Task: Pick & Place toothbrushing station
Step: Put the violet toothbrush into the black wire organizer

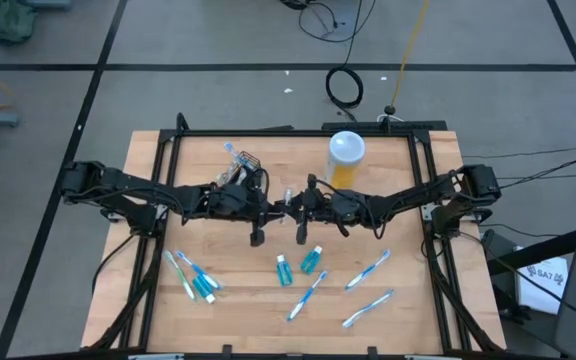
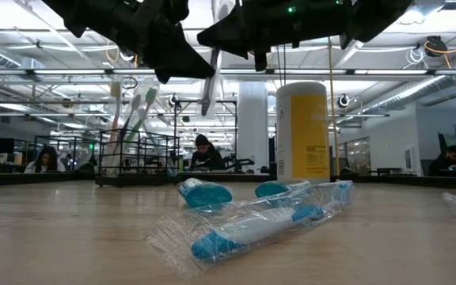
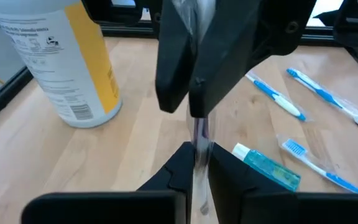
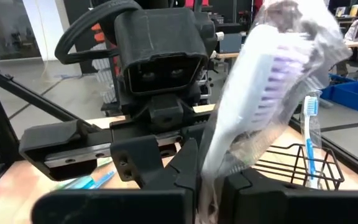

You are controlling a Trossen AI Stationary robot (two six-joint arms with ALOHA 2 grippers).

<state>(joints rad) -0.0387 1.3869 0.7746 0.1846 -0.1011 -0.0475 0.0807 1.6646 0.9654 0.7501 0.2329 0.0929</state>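
Wrapped toothbrush (image 2: 252, 226) nearest on wood table (image 2: 54, 237); both hands clamp raised toothbrush (image 2: 210, 83); office behind.

Grey floor (image 1: 218, 40) — cables strewn; ceiling lights (image 2: 22, 36) (bright strips).

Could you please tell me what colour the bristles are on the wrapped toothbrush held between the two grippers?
Purple, on the plastic-wrapped white toothbrush; clearest in the right wrist view.

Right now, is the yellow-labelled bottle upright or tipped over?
Upright: the bottle stands on its base on the table, cap upward.
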